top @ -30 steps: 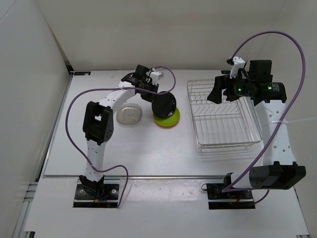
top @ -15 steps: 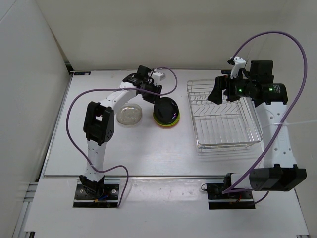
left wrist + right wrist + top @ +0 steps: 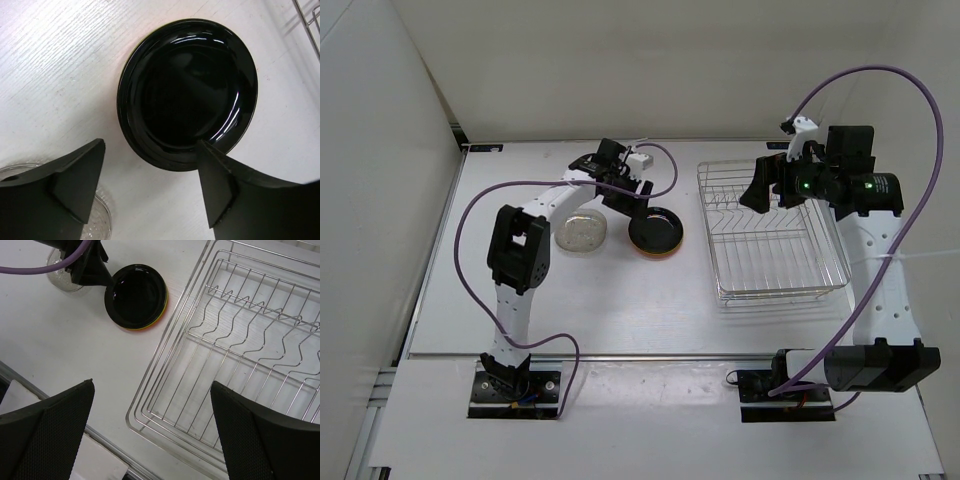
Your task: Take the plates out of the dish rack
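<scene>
I have just let go: left tool (image 3: 152, 145) apart, black plate (image 3: 656, 232) flat on the stack (image 3: 164, 307); right tool (image 3: 152, 384) apart above the dish rack (image 3: 772, 294), seemingly unloaded.

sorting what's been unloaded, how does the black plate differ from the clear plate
The black plate is opaque and glossy; the clear plate is see-through. The black plate tops a stack, the orange plate showing its rim beneath; the clear plate lies alone on the table. Both are round, shallow, alike in size, and lie left of the dish rack.
</scene>
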